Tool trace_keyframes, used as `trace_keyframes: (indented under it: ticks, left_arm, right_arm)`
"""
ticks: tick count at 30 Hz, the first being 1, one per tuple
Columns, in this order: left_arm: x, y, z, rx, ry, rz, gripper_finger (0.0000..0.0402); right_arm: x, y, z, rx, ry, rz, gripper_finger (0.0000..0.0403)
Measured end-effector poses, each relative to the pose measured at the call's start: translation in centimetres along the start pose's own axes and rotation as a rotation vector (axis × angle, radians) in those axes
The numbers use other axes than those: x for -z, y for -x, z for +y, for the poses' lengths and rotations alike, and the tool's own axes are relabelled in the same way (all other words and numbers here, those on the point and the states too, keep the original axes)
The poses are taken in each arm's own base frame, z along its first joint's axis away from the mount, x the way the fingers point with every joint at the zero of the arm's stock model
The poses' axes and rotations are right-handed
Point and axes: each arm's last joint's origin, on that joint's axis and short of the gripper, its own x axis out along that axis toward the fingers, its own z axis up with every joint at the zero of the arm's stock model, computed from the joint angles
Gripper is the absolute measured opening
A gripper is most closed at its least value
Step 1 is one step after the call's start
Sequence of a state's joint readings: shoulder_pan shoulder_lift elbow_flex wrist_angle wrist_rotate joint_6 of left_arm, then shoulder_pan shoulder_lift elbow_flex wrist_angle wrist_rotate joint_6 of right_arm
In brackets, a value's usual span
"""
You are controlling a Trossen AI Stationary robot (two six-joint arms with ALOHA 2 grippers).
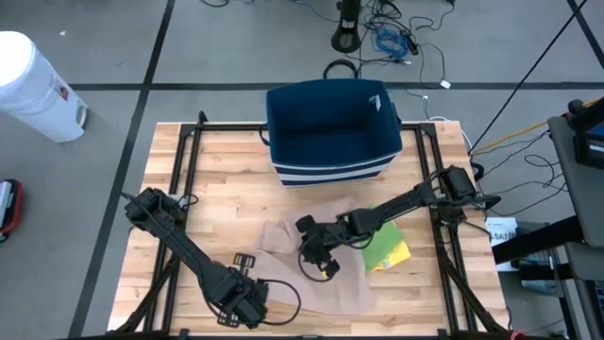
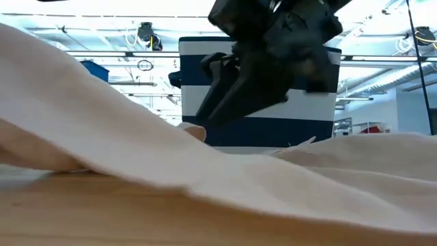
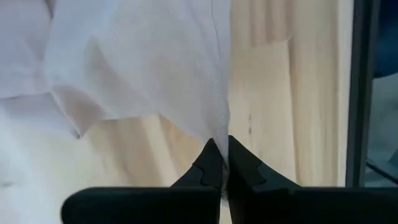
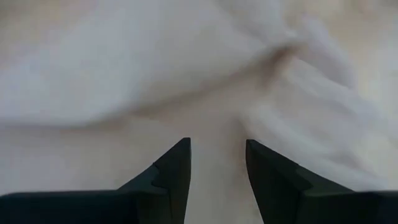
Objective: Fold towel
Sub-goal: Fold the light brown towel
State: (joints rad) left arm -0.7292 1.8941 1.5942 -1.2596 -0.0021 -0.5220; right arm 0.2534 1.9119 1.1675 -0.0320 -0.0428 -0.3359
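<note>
Pinching the towel edge, left hand pressed together — right hand spread above cloth.

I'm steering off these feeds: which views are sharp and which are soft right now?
High view: evenly lit and sharp. Low view: the towel fills the foreground, and the right gripper is a dark backlit shape. Left wrist view: sharp at the pinched towel edge. Right wrist view: cloth soft and blurred.

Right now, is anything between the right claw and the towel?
Nothing visible. The right claw hangs open directly over the towel, only bare cloth ahead. The left claw is shut on the towel's edge near the table's front.
</note>
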Motion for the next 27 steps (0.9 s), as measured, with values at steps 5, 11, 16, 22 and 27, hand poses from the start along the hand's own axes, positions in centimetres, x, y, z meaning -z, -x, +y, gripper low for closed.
trace_keyframes:
  ticks: [5,11,16,22,27]
  left_arm:
    - [0.0,0.3,-0.4,0.011,0.010,-0.016,0.0003]
    - [-0.7,-0.9,-1.6,0.097,-0.024,-0.136,0.0038]
    - [-0.9,-1.6,-2.0,0.125,-0.006,-0.170,0.0110]
    - [-0.5,-2.0,-2.2,0.119,0.032,-0.151,0.0171]
    - [-0.1,-2.1,-2.3,0.101,0.005,-0.126,0.0182]
  right_arm:
    - [-0.1,0.2,-0.1,-0.146,-0.066,-0.053,0.0141]
    - [0.2,0.2,-0.2,-0.145,-0.082,-0.026,0.0141]
    - [0.2,0.2,-0.1,-0.149,-0.087,-0.023,0.0141]
    - [0.1,0.4,-0.1,-0.152,-0.080,-0.025,0.0141]
    - [-0.6,1.3,-0.8,-0.117,-0.031,-0.077,0.0141]
